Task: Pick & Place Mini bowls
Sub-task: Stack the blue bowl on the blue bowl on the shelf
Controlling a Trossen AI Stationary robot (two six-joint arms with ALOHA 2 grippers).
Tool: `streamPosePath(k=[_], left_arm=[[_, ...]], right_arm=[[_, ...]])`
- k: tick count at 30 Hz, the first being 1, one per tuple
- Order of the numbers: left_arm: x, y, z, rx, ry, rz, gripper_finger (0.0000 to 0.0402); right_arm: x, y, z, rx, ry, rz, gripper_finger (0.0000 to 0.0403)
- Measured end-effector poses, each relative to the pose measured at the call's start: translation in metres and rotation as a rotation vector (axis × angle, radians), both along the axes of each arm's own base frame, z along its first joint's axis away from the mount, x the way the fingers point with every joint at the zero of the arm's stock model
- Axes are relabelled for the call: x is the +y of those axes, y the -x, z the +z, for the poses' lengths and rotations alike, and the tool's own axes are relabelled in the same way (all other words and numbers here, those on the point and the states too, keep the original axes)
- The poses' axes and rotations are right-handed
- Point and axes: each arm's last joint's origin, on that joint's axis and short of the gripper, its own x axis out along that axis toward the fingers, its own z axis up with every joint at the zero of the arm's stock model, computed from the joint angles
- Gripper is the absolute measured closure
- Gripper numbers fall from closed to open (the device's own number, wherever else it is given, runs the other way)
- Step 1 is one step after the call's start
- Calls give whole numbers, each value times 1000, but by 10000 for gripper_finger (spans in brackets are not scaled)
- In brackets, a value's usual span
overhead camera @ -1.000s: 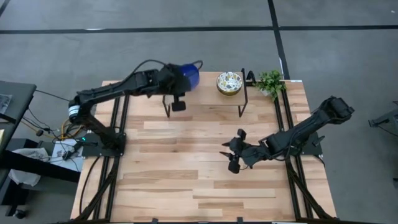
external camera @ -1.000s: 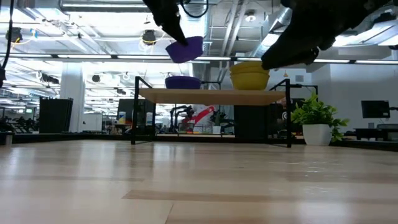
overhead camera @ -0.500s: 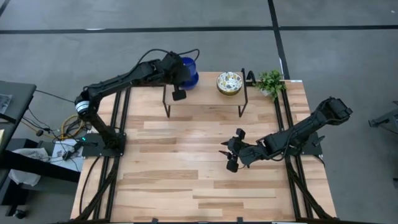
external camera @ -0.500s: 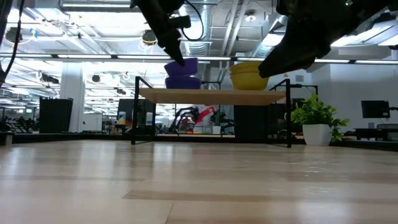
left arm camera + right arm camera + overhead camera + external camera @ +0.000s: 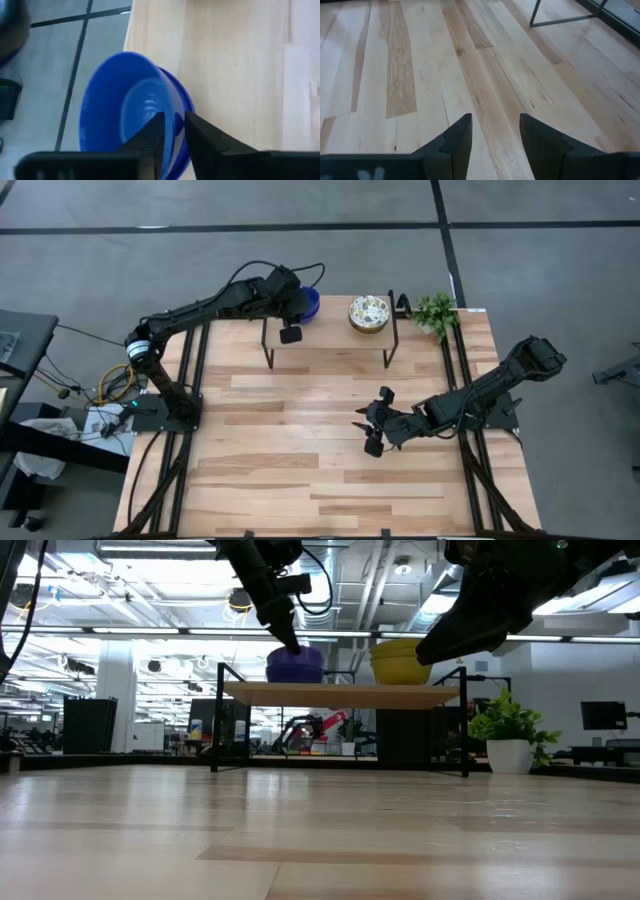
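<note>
A glossy blue mini bowl (image 5: 125,110) sits nested in another blue bowl (image 5: 184,102) on the left end of a small raised wooden shelf (image 5: 340,692) at the table's far side. My left gripper (image 5: 297,308) is opening at the upper bowl. A stack of speckled white bowls (image 5: 368,313) rests on the shelf's right end; in the low view the stack (image 5: 402,662) looks yellow from the side. My right gripper (image 5: 372,425) is open and empty over the table's middle right. My left gripper is letting go of the upper blue bowl's rim (image 5: 176,124), with one finger (image 5: 152,137) inside the bowl and the other (image 5: 202,140) outside. The fingers come slanting down from above (image 5: 285,625). The bowl stands upright, resting in the lower blue bowl on the shelf.
A small green potted plant (image 5: 435,312) stands at the far right corner beside the shelf. The shelf's black legs (image 5: 268,352) stand on the table. Bare wooden tabletop (image 5: 300,460) stretches from the shelf to the near edge.
My left gripper has gone toward the table's far edge and down with the blue bowl. The bowl was tilted and clear above the shelf; it now sits level, nested in the blue bowl on the shelf.
</note>
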Motion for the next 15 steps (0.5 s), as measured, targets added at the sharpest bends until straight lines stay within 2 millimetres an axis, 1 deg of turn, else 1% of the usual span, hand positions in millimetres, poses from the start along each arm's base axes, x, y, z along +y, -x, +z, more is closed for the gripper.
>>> streamPosePath(k=[5, 11, 15], left_arm=[[1, 1, 0, 15, -32, 47, 300], [2, 1, 0, 6, -25, 75, 263], [0, 0, 0, 5, -26, 72, 247]], right_arm=[[0, 0, 0, 0, 0, 0, 246], [0, 0, 0, 0, 0, 0, 250], [0, 0, 0, 1, 0, 0, 248]])
